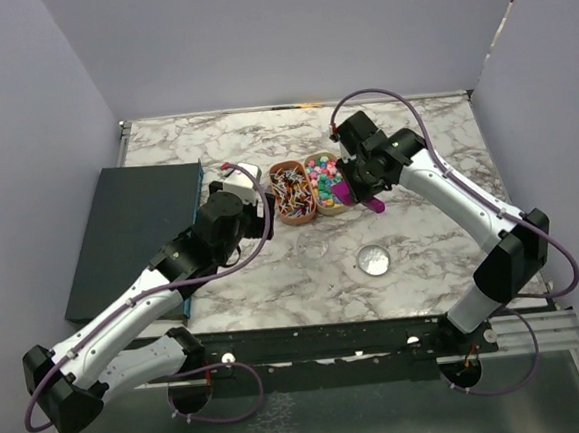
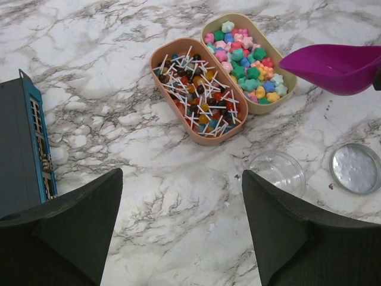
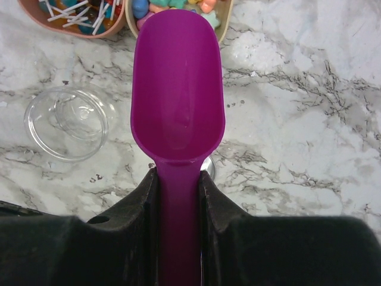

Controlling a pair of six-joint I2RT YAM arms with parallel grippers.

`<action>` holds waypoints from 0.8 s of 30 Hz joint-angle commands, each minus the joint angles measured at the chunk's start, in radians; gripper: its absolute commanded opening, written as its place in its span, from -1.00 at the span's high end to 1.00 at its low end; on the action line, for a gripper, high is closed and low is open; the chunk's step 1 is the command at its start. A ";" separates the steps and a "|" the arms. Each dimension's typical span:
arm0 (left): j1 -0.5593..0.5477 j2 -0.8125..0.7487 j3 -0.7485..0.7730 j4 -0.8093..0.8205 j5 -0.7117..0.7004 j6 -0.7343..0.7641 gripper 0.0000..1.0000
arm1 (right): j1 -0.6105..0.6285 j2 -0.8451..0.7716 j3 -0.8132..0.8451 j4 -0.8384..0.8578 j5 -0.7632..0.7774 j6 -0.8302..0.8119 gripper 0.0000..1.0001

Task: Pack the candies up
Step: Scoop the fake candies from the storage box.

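The candies [image 1: 322,176] fill a tan oval tray, also seen in the left wrist view [image 2: 245,64] and at the top edge of the right wrist view [image 3: 178,5]. My right gripper [image 3: 178,177] is shut on the handle of the purple scoop [image 3: 178,89]. The scoop [image 1: 342,191] is empty and hangs just near of the candy tray, bowl towards it. A clear empty jar [image 2: 278,171] stands on the table, left of the scoop in the right wrist view [image 3: 66,122]. My left gripper [image 2: 181,179] is open and empty over bare marble, left of the trays.
A second oval tray of lollipops [image 2: 195,90] lies left of the candy tray. A round metal lid [image 2: 356,168] lies right of the jar [image 1: 314,245]. A dark blue box [image 1: 130,234] lies at the table's left side. White walls enclose the table.
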 commanded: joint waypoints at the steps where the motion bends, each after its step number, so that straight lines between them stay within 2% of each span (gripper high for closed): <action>1: 0.049 -0.038 -0.012 0.027 0.069 -0.019 -0.63 | -0.032 0.085 0.089 -0.088 -0.047 0.023 0.99; 9: 0.062 -0.063 -0.028 0.027 0.092 -0.018 -0.63 | -0.086 0.224 0.183 -0.141 -0.104 0.017 0.99; 24: 0.063 -0.102 -0.042 0.027 0.096 -0.006 -0.63 | -0.095 0.387 0.315 -0.183 -0.147 0.014 0.99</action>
